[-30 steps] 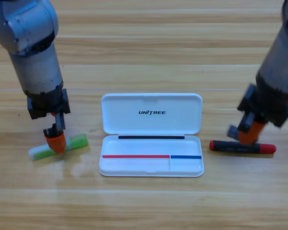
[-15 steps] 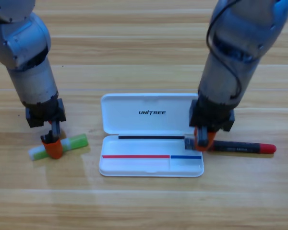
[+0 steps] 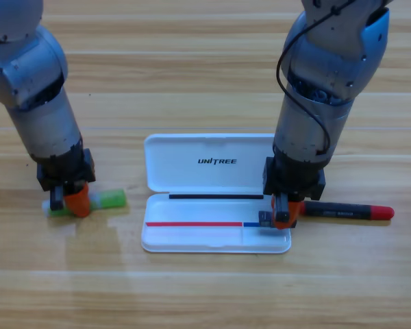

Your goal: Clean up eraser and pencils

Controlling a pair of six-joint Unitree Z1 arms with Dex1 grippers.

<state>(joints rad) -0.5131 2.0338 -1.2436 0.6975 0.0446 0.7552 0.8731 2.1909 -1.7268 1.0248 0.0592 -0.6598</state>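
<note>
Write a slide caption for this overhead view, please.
Left gripper down on the green pencil; right gripper carries the eraser over the open UNITREE case, red pencil beside it.

the word "unitree" stands in dark capital letters on the inside of the lid of the open white case [image 3: 216,162], near the middle of the table. the red pencil [image 3: 349,211], right of the case, has a black label whose print is too small to read.

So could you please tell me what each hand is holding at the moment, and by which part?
The left hand is down over the green pencil near its middle; the right hand carries the eraser over the case. The left fingers are closing on the pencil; the right ones grip the eraser.
</note>
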